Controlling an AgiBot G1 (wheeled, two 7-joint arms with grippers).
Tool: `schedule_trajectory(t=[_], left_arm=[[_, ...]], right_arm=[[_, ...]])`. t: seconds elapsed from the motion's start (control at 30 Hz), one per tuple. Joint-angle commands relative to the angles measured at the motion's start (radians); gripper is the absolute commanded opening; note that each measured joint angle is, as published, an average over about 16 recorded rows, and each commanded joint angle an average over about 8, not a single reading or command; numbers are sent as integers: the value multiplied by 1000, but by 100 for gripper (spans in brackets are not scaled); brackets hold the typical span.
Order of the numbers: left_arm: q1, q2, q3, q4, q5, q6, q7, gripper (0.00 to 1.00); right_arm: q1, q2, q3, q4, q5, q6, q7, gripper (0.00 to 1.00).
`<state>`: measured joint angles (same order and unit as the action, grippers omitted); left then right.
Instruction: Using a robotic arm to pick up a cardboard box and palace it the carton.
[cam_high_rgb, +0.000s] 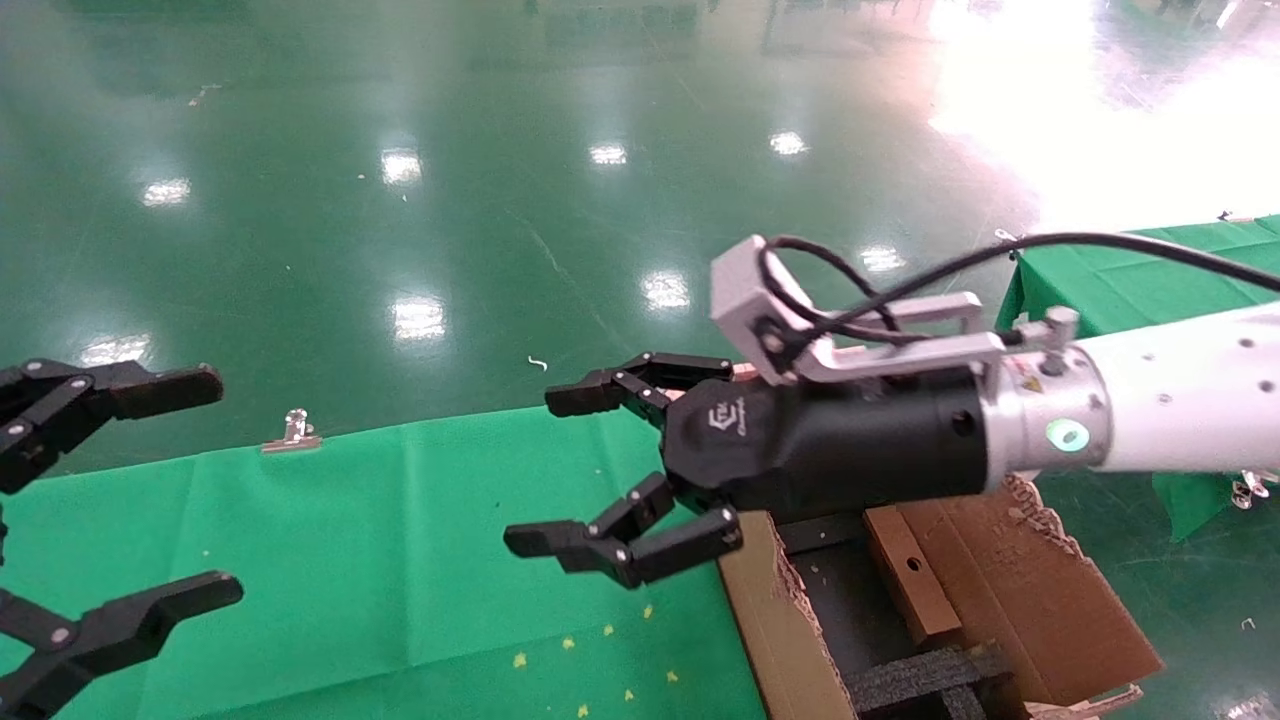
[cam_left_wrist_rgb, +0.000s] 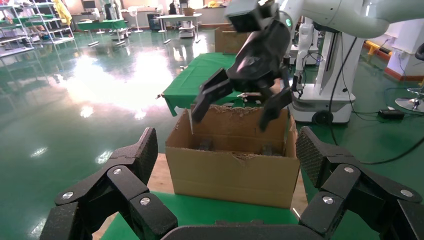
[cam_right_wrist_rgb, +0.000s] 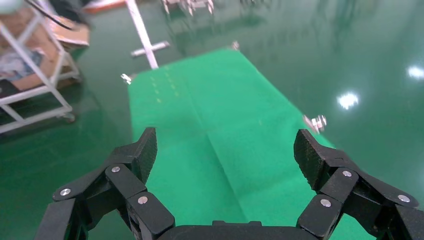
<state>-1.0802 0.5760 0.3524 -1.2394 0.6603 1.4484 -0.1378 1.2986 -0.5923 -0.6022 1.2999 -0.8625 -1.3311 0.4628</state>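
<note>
We see the carton (cam_high_rgb: 1010, 590) at the near right of the head view, flaps torn and open, with black foam inserts (cam_high_rgb: 920, 675) inside. The cardboard box (cam_high_rgb: 905, 570) lies tilted inside the carton against its right wall, round hole up. Just beside the carton on the left is the table under a green cloth (cam_high_rgb: 400, 560), with small yellow marks on it near the close edge. Our left gripper (cam_high_rgb: 100, 500) sits at the far left over the cloth, spread wide, holding nothing; its wrist view looks straight at the carton (cam_left_wrist_rgb: 232, 162). The robotic arm on the right reaches across above the carton's far-left corner; its right gripper (cam_high_rgb: 590, 470) is wide open and empty, hanging over the cloth's right part, apart from the cardboard box. A metal clip (cam_high_rgb: 292, 434) sits on the cloth's far edge. Beyond lies the glossy green floor (cam_high_rgb: 450, 200), and a second green-covered table (cam_high_rgb: 1130, 280) at far right.
</note>
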Motion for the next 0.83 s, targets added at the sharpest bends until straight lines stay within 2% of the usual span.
schedule_trajectory(t=[0.03, 0.27, 0.43, 0.57, 0.83], left_arm=[[0, 0, 0, 0, 0, 0, 0, 100], [0, 0, 0, 0, 0, 0, 0, 100], [0, 0, 0, 0, 0, 0, 0, 100], [0, 0, 0, 0, 0, 0, 0, 100], [0, 0, 0, 0, 0, 0, 0, 100]], right_arm=[[-38, -3, 55, -3, 23, -28, -47, 100], [-170, -14, 245, -12, 100, -125, -209, 100], [-240, -20, 346, -17, 141, -174, -286, 100], [-264, -22, 381, -18, 156, -191, -305, 100], [-250, -22, 359, -18, 149, -183, -292, 100]])
